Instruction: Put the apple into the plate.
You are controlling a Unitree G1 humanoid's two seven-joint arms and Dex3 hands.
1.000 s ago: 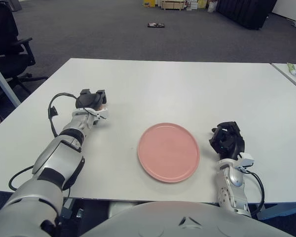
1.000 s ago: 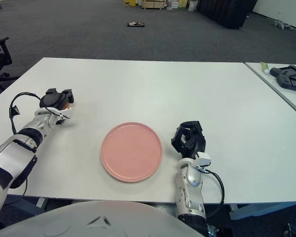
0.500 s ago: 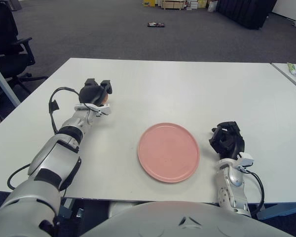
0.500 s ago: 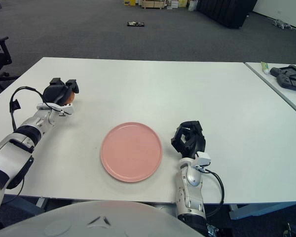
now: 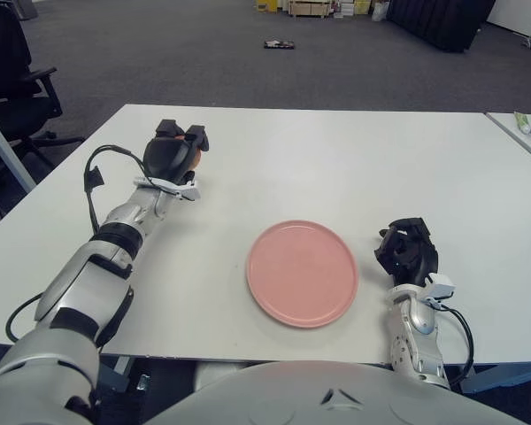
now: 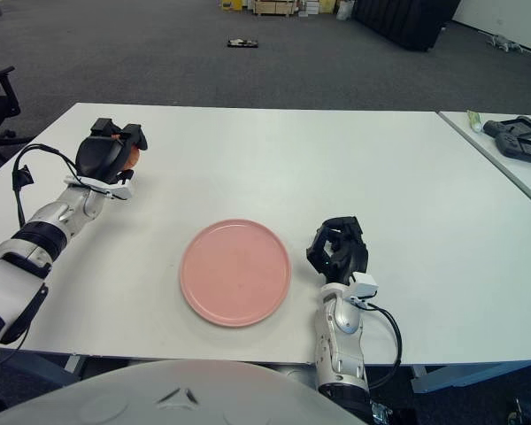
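Our left hand [image 5: 173,156] has risen, fingers apparently closed around the apple [image 5: 193,157]; next comes the plate [image 5: 303,273].

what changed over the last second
The left hand, shut on the apple, moved up and away from the robot, apparently lifting the apple. The plate and the curled right hand beside it stayed put.

The plate [image 5: 303,273] lies on the table [image 5: 336,159] near its front edge. The left hand [image 5: 171,158], wrapped round the apple [image 5: 193,157], is behind and left of it. The right hand [image 5: 407,253] rests just right of the plate.
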